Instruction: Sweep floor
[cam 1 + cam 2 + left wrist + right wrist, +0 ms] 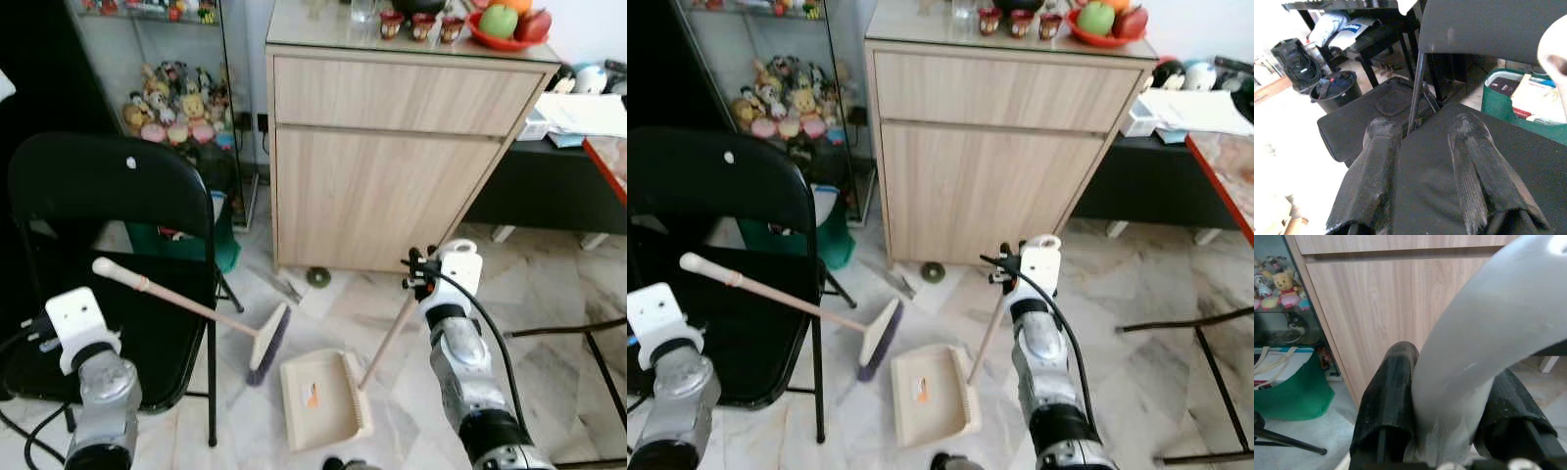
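A broom [196, 306] with a pale handle slants over the black folding chair [108, 196]; its brush [269, 343] rests on the marble floor. A cream dustpan [321, 399] lies flat beside the brush, its long handle [390, 338] rising to my right gripper [1449, 372], which is shut on the handle's pale top. My left gripper [1425, 129] hovers open over the chair seat [1449, 186] with nothing between its fingers. The handle's rounded end [1555, 49] is blurred just beside it.
A wooden cabinet [392, 166] stands right behind the dustpan. A glass case of plush toys [176, 108] and a green bag [230, 250] are behind the chair. A small round object [318, 277] lies at the cabinet's foot. Black table legs [588, 338] are at right.
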Tool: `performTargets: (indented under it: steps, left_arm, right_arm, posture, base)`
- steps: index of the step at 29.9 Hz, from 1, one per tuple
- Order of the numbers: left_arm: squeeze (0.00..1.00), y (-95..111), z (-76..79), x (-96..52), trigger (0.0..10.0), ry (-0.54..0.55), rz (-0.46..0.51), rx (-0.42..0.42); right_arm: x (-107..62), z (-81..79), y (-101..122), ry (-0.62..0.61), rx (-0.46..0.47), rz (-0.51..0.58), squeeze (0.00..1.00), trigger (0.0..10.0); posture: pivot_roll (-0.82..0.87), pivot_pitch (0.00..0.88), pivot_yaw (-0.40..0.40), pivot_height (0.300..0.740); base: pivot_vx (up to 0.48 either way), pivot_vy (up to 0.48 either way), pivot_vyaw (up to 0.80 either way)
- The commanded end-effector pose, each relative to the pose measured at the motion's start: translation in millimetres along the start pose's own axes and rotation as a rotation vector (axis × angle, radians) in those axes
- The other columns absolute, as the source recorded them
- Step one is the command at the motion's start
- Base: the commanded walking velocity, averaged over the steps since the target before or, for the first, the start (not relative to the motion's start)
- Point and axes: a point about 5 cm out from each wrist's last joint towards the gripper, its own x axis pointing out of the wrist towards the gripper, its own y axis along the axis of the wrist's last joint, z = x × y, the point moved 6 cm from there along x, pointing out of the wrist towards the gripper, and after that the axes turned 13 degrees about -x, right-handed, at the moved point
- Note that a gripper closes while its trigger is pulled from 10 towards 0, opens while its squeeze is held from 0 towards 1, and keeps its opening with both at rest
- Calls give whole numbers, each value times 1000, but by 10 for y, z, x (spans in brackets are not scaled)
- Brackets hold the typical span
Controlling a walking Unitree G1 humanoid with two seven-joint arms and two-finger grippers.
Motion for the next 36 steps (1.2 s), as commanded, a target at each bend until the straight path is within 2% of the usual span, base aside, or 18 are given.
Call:
performTargets:
  steps: [1, 6, 14, 17, 21, 36]
  left_arm:
    - [0, -72, 19, -31, 10000, -31, -47, -51]
    - [0, -97, 51, -74, 10000, -75, -45, -38]
    - [0, -149, -124, -109, 10000, -22, -57, 5]
    - [0, -155, -55, -119, 10000, -79, -67, -45]
    - [0, -138, -15, -131, 10000, -105, -56, -56]
    - [0, -102, 82, -141, 10000, -121, -49, -90]
  right_arm:
    - [-1, 31, 42, -11, -2, 15, 0, 10000]
    - [-3, 45, 24, -17, -4, 7, 0, 10000]
    - [-80, 203, -154, -98, -32, -70, 0, 10000]
    - [-107, 223, -181, -104, -37, -76, 0, 10000]
    - [-116, 223, -183, -104, -34, -74, 0, 10000]
    - [-116, 242, -139, -119, -25, -60, 0, 10000]
  posture:
    - [-14, 146, -68, 740]
    - [-14, 133, -65, 740]
    - [-14, 115, -63, 740]
    - [-14, 115, -63, 740]
    - [-14, 116, -65, 740]
    - [-19, 124, -69, 740]
  base:
    - [0, 0, 0]
    - [0, 0, 0]
    - [0, 0, 0]
    - [0, 0, 0]
    - [0, 0, 0]
    - [0, 385, 0]
